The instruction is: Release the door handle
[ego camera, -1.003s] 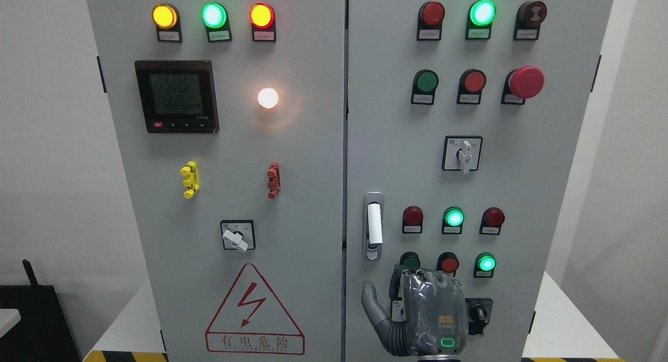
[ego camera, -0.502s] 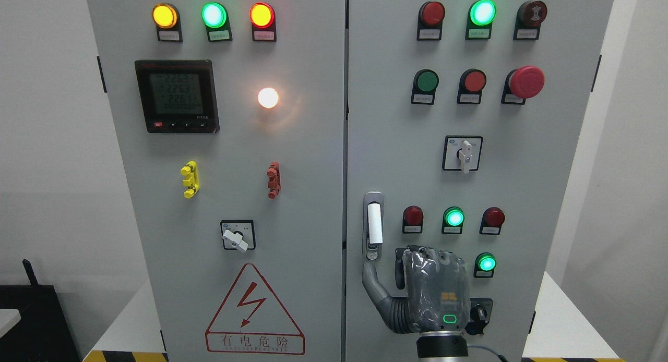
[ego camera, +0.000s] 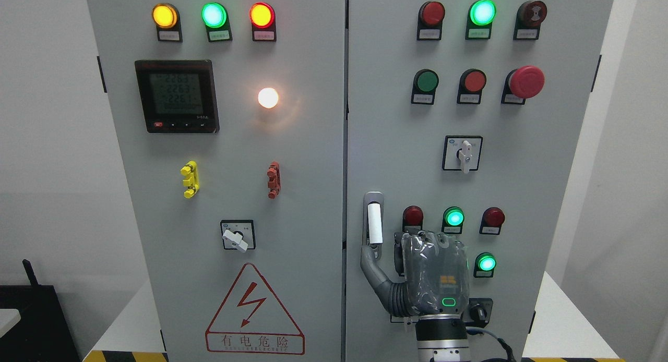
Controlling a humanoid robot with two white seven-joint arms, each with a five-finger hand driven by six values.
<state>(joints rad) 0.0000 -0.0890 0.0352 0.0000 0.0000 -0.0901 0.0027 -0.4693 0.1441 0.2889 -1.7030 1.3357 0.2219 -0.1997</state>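
Note:
The door handle (ego camera: 373, 222) is a white lever in a grey recessed plate at the left edge of the cabinet's right door (ego camera: 396, 143). It stands upright, flat in its plate. My right hand (ego camera: 399, 247) comes up from the bottom edge, back toward me, just right of and below the handle. Its fingers (ego camera: 430, 240) are loosely bent against the door and hold nothing. The thumb (ego camera: 368, 255) sticks out to the left, its tip at the handle's lower end. The left arm is out of view.
Lit and unlit round buttons (ego camera: 453, 216) surround the hand. A rotary switch (ego camera: 463, 153) and a red mushroom stop button (ego camera: 526, 82) sit higher on the right door. The left door (ego camera: 235, 143) carries a meter, lamps, a switch and a warning triangle.
My right hand has risen along the right door from near the bottom edge. Its thumb has come from well below the handle up to the handle's lower end.

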